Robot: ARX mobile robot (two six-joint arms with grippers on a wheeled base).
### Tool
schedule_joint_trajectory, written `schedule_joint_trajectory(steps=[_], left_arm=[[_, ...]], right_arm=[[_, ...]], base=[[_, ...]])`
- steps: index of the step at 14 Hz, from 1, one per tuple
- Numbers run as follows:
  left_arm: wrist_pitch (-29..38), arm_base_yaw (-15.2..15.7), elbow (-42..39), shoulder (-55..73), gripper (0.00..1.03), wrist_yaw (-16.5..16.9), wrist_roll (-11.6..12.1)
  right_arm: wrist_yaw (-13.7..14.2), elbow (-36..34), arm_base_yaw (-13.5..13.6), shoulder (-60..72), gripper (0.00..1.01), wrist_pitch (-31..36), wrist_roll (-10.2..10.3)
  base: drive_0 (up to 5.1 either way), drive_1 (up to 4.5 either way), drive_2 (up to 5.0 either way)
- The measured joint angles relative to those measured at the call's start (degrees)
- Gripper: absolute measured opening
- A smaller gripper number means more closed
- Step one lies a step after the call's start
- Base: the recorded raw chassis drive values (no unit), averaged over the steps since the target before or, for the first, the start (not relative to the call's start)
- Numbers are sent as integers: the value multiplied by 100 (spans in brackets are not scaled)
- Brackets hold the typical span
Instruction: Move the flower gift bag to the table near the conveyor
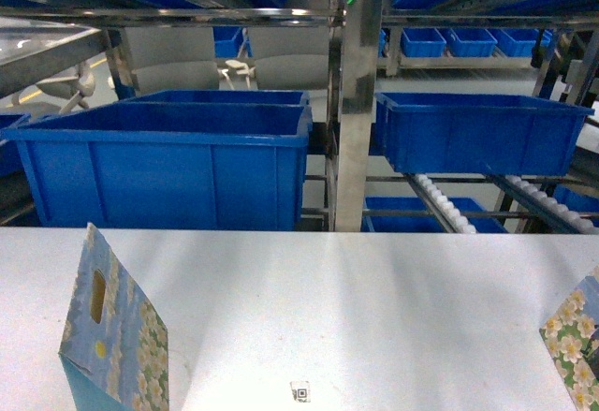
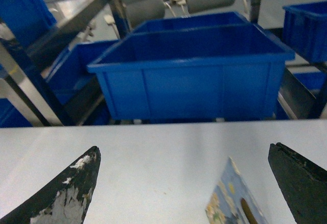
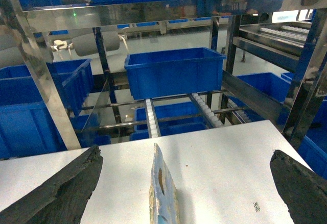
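While both arms hang low over the white surface (image 1: 356, 308), two flower gift bags stand on it, one at each lower corner of the head view. The left flower gift bag (image 1: 112, 331) stands upright near the left front of the surface, showing a pale blue side with a slot handle and a panel of white daisies; the right flower gift bag (image 1: 576, 341) is cut off by the frame's right edge, with only its flowered corner showing. They are well apart, with a small QR-code sticker (image 1: 299, 391) lying on the surface between them near the front edge. From the left wrist camera, the left end effector (image 2: 186, 183) is spread wide, its dark, scuffed fingers (image 2: 71, 193) at either side of the view and the bag's top edge (image 2: 232, 198) rising between them, nearer the right finger and touching neither. From the right wrist camera, the right end effector (image 3: 186, 185) is likewise wide open, and the other bag (image 3: 162, 188) stands edge-on between its fingers (image 3: 61, 191), apart from both. Beyond the far edge of the surface stands the conveyor (image 1: 449, 207), a shiny steel frame with lanes of small white rollers. A large blue bin (image 1: 168, 163) sits on its left side and another blue bin (image 1: 477, 135) on the right lane, with more bins deeper in the rack.
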Motion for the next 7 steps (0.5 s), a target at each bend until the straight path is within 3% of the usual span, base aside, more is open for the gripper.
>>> schedule_joint_trajectory(steps=[2,3,4,5,6,7], left_arm=[[9,24,0,-83,98,-28,162],[361,42,-109,15,96,129,164],[1462,264,-544,-44,83,804,-22],[1899,472,-925,-332,69,1196,-157],[1847,610,-1032,-590,56,1373,-197],[1735,737,-1143,-850,44,1497,-258]], right_arm=[[0,0,0,0,98,2,0],[-245,-76,-103,-39,95,273,-70],[-1222,-407,-763,-339,83,789,-363],[-1648,-684,-992,-538,68,933,-531],[-1893,-874,-925,-579,55,979,-623],[-1878,-1051,-914,-686,42,1003,-675]], base=[[0,0,0],[0,0,0],[0,0,0],[0,0,0],[0,0,0],[0,0,0]])
